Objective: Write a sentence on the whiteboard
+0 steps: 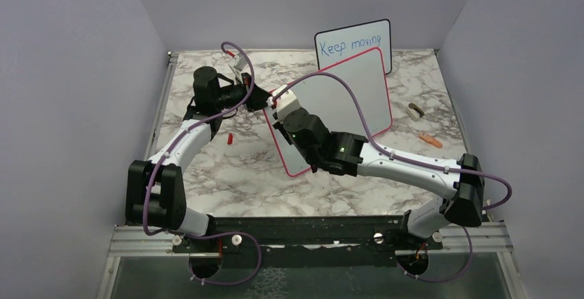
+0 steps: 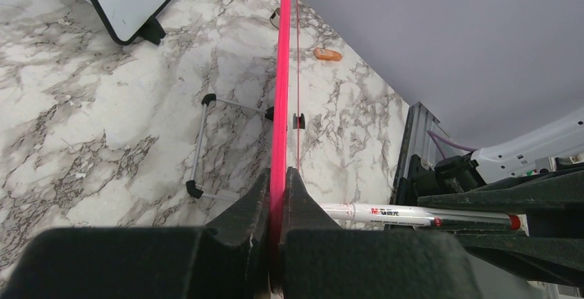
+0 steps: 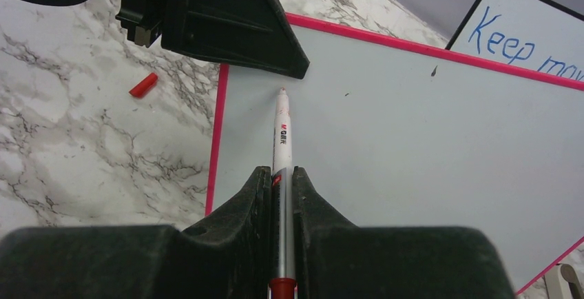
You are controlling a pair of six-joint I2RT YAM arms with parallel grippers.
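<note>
My right gripper (image 3: 279, 175) was clenched on a white marker (image 3: 282, 130). Its tip pointed at the whiteboard (image 3: 413, 147) just ahead, but contact could not be confirmed. My left gripper (image 2: 278, 178) clamped the board's pink frame near a corner. The board face was plain white with a few small specks. The black-framed board (image 3: 530, 23) with blue writing stood behind it.

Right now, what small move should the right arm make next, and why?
Probably lower the marker tip onto the whiteboard to start writing: the right end effector grips the marker, the left end effector clamps its edge, the surface is blank.
</note>
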